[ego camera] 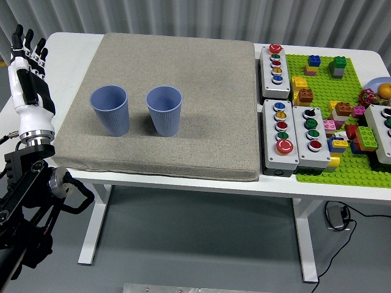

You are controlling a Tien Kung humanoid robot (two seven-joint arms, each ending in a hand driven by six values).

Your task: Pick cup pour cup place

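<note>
Two blue ribbed cups stand upright and side by side on the grey mat (183,91): the left cup (110,110) and the right cup (164,110), a small gap between them. My left hand (27,67) is raised at the table's left edge, fingers straight and spread, holding nothing, well left of the left cup. The right arm does not show.
Right of the mat stand three grey button boxes (279,137) with coloured buttons. Beyond them a green baseplate (342,122) carries several toy bricks. Another button box (383,131) and a bowl (379,85) sit at the far right edge.
</note>
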